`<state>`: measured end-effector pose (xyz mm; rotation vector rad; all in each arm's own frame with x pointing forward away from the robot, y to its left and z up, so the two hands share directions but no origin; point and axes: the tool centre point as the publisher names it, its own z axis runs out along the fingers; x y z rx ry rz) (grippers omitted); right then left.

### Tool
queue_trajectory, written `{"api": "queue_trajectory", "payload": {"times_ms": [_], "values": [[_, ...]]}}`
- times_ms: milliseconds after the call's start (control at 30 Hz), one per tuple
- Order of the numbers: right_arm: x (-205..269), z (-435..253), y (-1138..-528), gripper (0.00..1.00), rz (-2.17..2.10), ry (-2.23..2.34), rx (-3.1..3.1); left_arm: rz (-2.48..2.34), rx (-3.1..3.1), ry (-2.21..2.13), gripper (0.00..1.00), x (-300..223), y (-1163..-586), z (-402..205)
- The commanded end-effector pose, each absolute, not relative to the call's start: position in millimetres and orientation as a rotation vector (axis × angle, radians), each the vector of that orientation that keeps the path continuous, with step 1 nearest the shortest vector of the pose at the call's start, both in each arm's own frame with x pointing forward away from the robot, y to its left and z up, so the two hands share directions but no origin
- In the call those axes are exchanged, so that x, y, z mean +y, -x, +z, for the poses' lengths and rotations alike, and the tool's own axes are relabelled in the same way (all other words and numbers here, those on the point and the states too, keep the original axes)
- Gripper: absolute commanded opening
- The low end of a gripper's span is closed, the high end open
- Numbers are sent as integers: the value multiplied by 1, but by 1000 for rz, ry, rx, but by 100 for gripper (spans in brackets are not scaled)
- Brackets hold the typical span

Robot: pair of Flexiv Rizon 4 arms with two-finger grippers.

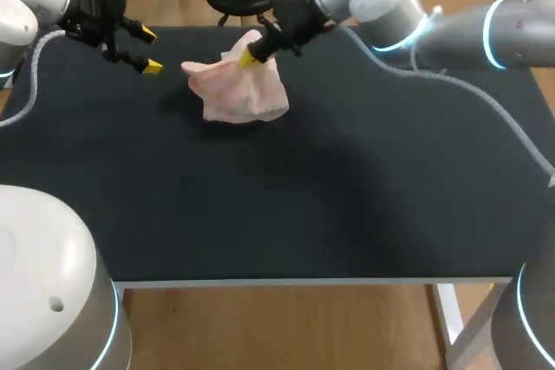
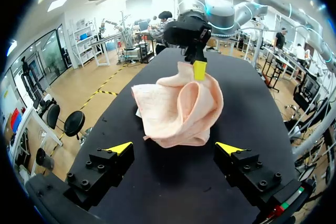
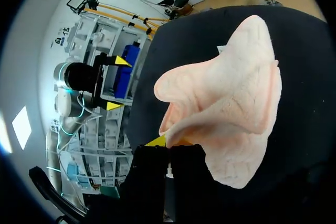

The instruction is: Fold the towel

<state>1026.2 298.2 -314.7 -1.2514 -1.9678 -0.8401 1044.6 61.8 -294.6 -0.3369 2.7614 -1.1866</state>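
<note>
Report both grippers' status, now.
Left gripper: open, holding nothing.
Right gripper: shut on the towel.

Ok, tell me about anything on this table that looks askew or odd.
The towel is bunched into a crumpled heap toward the back of the table, not lying flat. The right end effector pinches its raised upper edge. The left end effector stands open beside it, apart. Nothing looks spilled or damaged.

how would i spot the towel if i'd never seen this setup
Start at the black table and look toward its far edge, a little left of the middle. There a pale pink towel sits in a rumpled heap, its top pinched by the right gripper. It is the only soft, light-coloured thing on the dark surface.
</note>
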Motion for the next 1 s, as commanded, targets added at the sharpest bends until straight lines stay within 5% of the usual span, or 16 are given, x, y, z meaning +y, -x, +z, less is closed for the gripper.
{"api": "queue_trajectory", "payload": {"times_ms": [33, 67, 433, 1000], "values": [[327, -327, -1039, 36, -675, 1158, -2016, -1189, 2758, 334, 100, 62, -1044, -296], [331, -329, -1037, 100, -655, 1148, -2026, -1189, 2758, 334, 100, 62, -1044, -296], [350, -332, -1022, 100, -552, 1058, -2235, -1189, 2758, 334, 100, 62, -1044, -296], [312, -300, -1025, 100, -834, 1075, -2205, -1189, 2758, 334, 100, 62, -1044, -296]]}}
